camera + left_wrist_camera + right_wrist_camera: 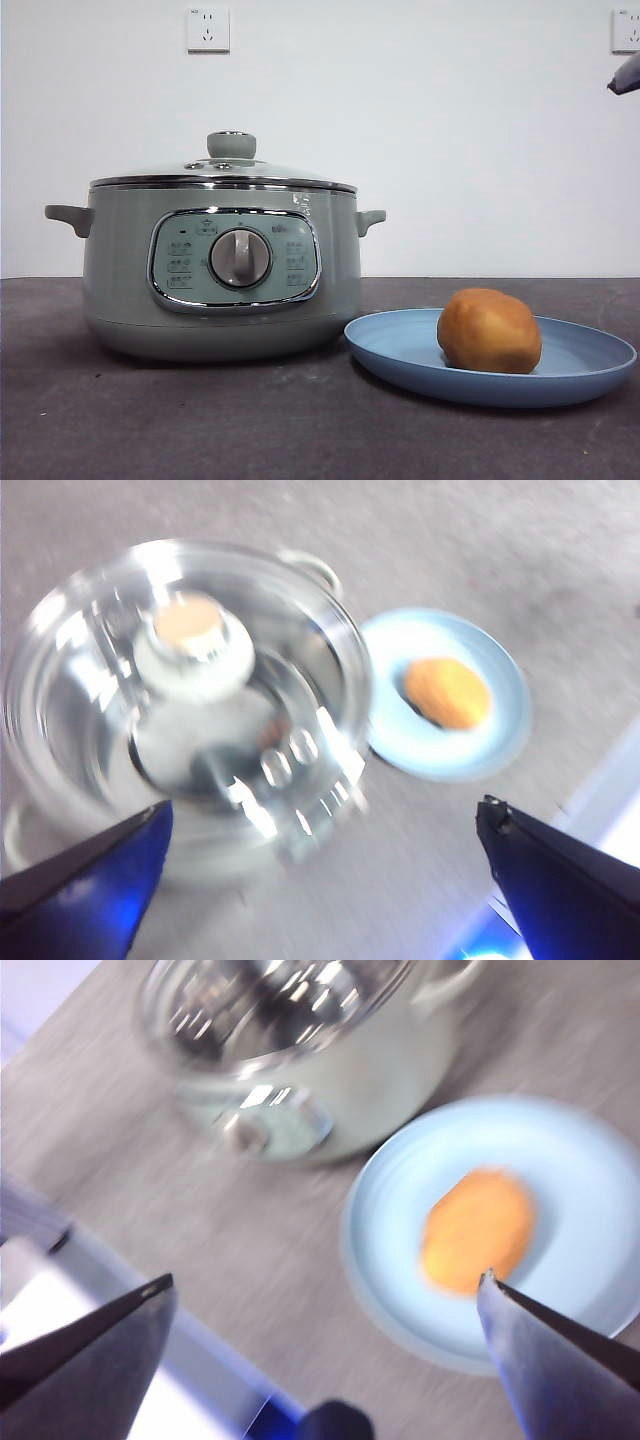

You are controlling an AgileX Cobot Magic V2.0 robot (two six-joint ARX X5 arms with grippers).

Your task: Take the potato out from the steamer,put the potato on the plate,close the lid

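Observation:
The sage-green steamer (222, 275) stands at the left with its lid (225, 172) seated on the chrome rim, green knob up. To its right the orange-brown potato (489, 330) lies on the light blue plate (400, 350). My left gripper (320, 865) hangs open high above the lid (190, 680), holding nothing. High over the plate (400, 1210) and potato (478, 1228), my right gripper (320, 1305) is open and empty too. In the front view only one dark arm tip (625, 75) shows, at the top right edge.
The dark grey tabletop (200, 420) runs in front of the pot and plate. A white wall with two power sockets (208, 30) stands behind. The table's near edge (150, 1360) shows in the right wrist view.

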